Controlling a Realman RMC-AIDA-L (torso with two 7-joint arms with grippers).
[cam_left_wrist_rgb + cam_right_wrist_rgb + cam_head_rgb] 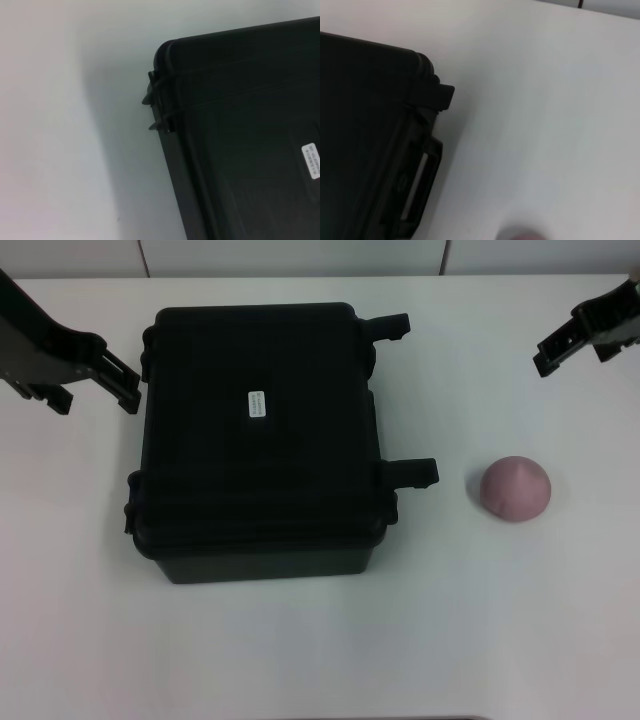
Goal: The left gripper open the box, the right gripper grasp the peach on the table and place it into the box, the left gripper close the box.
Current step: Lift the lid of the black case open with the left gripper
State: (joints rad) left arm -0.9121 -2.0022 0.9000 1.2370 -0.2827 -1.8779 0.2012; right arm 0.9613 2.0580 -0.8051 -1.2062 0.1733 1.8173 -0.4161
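Resting lid-up, the large black plastic box [262,440] hides its contents; the small dusty-pink peach [516,489] lies near it, well apart from the slim black right gripper [570,343], seemingly spread; black left gripper [98,378] beside the box, spread.

Pale panelled wall [300,255] behind, dark seams.

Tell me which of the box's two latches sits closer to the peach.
The nearer latch, partway along the box's right side, beside the peach; the other latch sits at the far corner.

The big black box [260,440] sits shut on the white table [300,650], with a small white label [256,403] on its lid. The little pink peach [516,489] lies on the table near the box's right side, not touching it.
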